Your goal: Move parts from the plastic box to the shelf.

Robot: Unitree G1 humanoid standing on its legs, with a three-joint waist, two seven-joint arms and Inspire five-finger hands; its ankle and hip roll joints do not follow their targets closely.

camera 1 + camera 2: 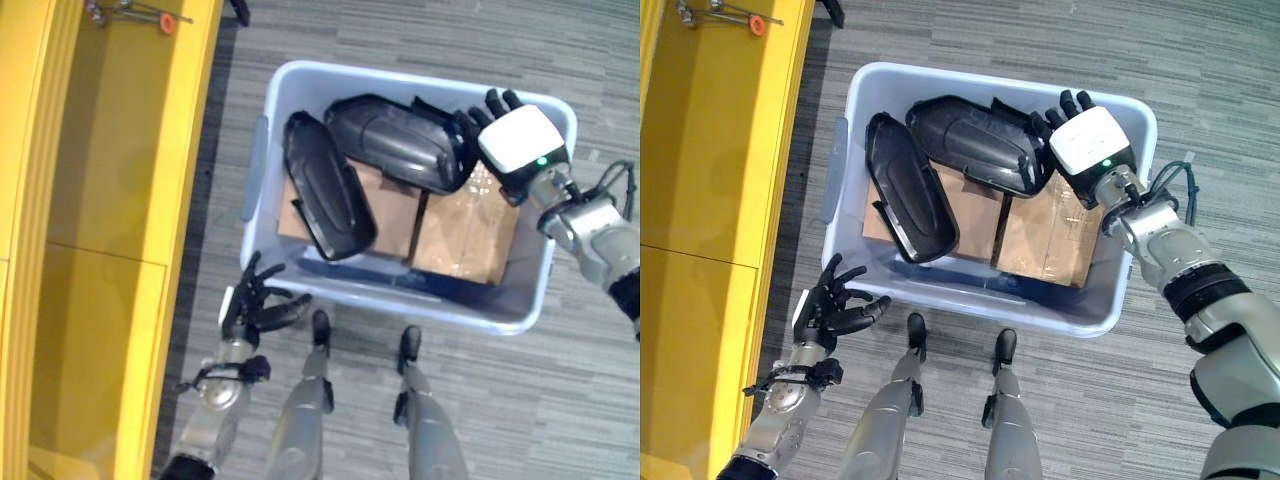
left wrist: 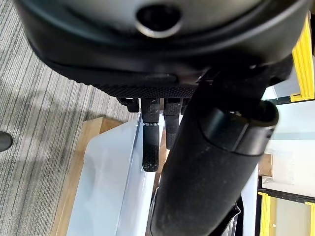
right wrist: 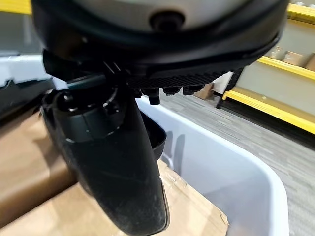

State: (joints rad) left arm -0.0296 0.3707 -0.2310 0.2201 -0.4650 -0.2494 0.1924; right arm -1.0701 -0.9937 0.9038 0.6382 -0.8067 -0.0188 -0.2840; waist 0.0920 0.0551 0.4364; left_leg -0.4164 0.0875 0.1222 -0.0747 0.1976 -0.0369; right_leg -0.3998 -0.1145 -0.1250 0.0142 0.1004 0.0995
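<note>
In the left eye view, two black parts (image 1: 400,140) are seen lying on cardboard (image 1: 465,240) in the plastic box (image 1: 520,300). The right hand (image 1: 515,140) is placed at the larger part's end, near the box's far right corner; it is still open. In the right eye view, the left hand (image 1: 830,305) is held open outside the box's near left corner, beside the yellow shelf (image 1: 710,140).

Glossy black parts (image 1: 395,140), plastic box (image 1: 400,300), cardboard (image 1: 465,235)

A pale plastic box (image 1: 262,175) sits on the floor just beside the yellow shelf (image 1: 130,230). Inside it, two glossy black moulded parts (image 1: 328,186) (image 1: 400,143) lie tilted on brown cardboard (image 1: 465,238), ends close together.
</note>
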